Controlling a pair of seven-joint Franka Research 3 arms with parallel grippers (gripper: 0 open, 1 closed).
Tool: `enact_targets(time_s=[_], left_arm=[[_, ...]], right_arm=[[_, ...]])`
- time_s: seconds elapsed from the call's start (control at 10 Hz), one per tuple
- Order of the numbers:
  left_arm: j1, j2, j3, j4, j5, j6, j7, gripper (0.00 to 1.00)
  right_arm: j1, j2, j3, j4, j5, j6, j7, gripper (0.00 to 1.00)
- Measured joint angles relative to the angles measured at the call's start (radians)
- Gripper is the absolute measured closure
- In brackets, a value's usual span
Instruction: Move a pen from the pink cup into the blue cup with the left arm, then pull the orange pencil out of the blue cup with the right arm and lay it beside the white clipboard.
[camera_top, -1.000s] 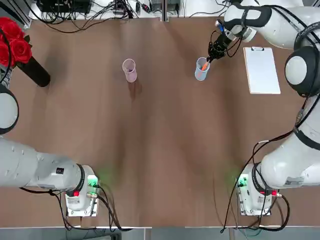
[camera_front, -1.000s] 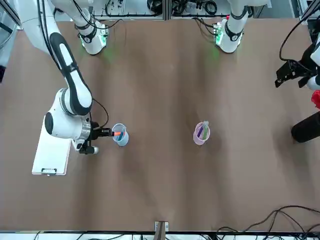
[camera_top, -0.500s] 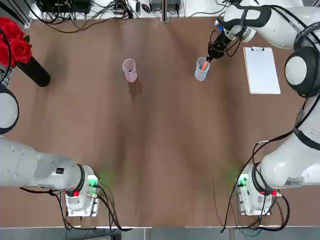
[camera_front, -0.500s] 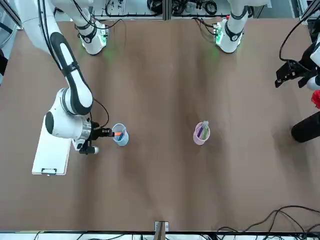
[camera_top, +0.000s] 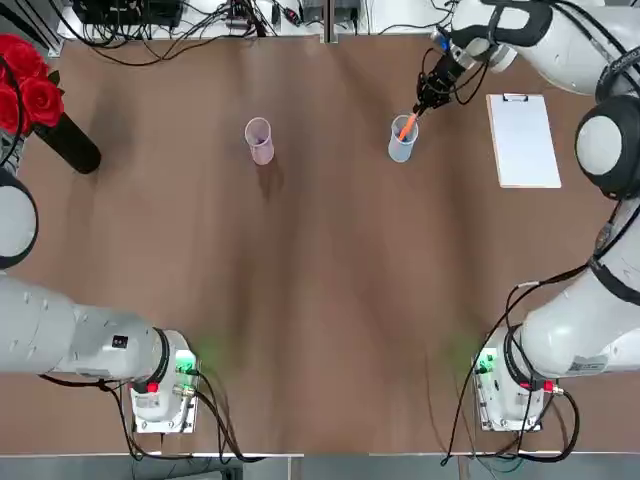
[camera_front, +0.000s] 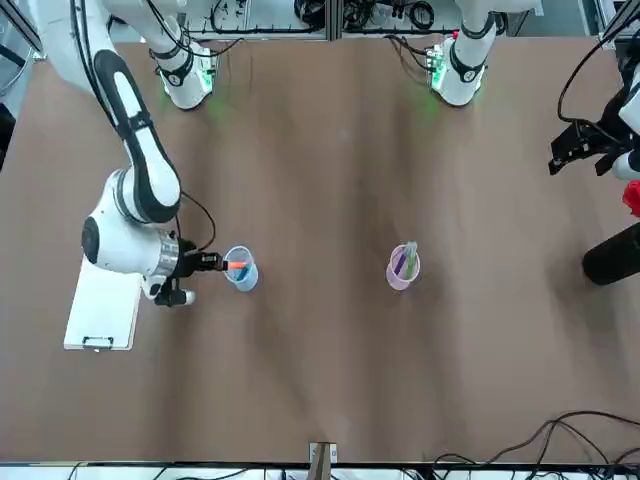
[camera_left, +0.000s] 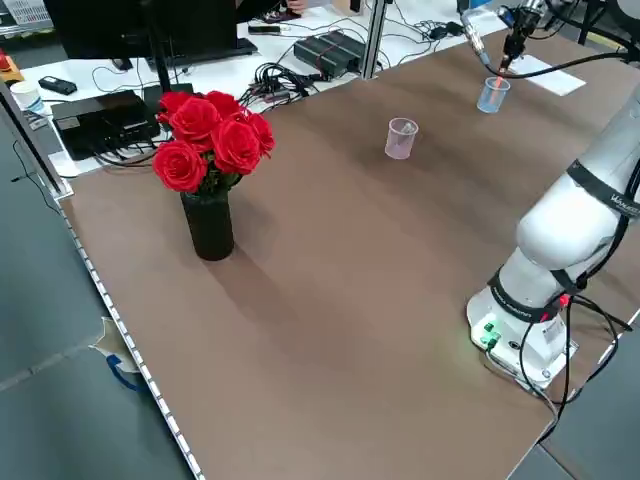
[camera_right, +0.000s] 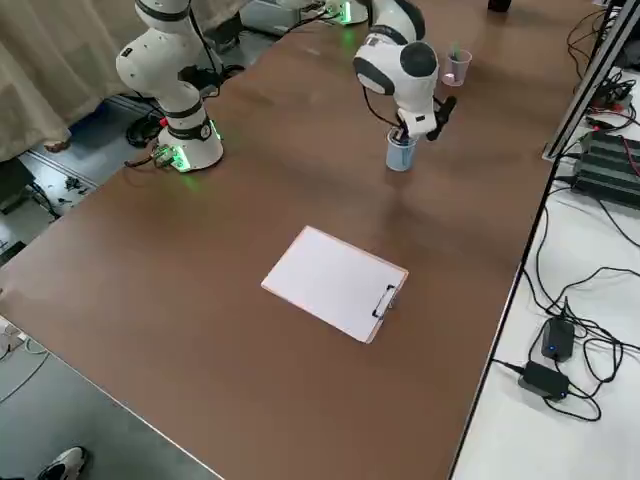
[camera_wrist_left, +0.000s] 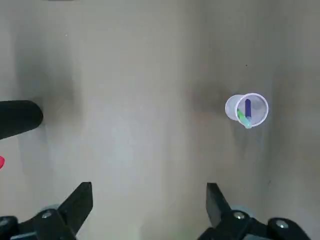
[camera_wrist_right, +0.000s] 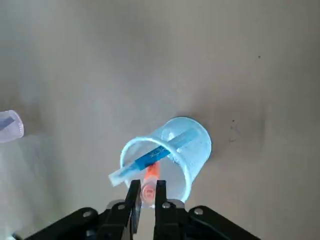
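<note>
1. As it must clear the rim, R gripper (camera_wrist_right: 148, 189) has fingers closed on orange pencil's (camera_wrist_right: 152, 171) top end; rest below them, in blue cup (camera_wrist_right: 196, 142).
2. L gripper (camera_wrist_left: 150, 186) idle nr vase (camera_wrist_left: 19, 118), fingers wide, empty.

Both arms (camera_top: 95, 335) (camera_top: 570, 55): white shells, black bands and joint rings. Black cables at the bases (camera_front: 195, 85). Fingers (camera_wrist_left: 77, 205) black, angular, silver screws.
</note>
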Motion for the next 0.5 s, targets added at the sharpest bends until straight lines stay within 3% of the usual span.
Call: enact_targets(time_s=[0.5], left_arm=[[0.000, 0.000, -0.002, 0.001, 0.000, 0.000, -0.003, 0.00]], right_arm=[[0.000, -0.060, -0.020, 0.017, 0.000, -0.101, 0.003, 0.85]])
